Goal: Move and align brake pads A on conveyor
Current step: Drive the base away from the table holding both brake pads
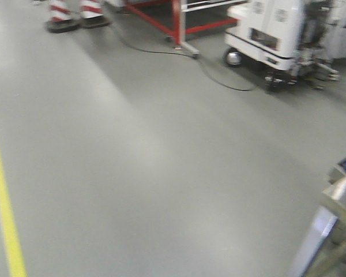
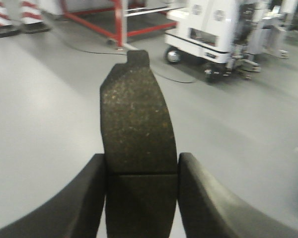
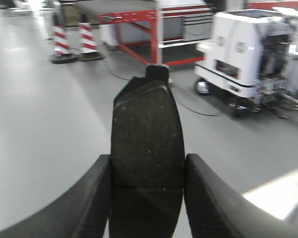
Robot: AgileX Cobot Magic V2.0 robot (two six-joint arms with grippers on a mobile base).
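Note:
In the left wrist view a dark grey curved brake pad with a thin groove across it stands up between the two black fingers, and my left gripper is shut on it. The right wrist view shows the same: another brake pad is clamped in my right gripper, its tab pointing away from the camera. Both pads hang above the grey floor. The conveyor is out of view. Neither gripper shows in the front view.
Grey factory floor with a yellow line at left. Ahead stand a white wheeled machine, a red-framed rack, red-and-white cones and a black cable on the floor. A metal frame corner is at lower right.

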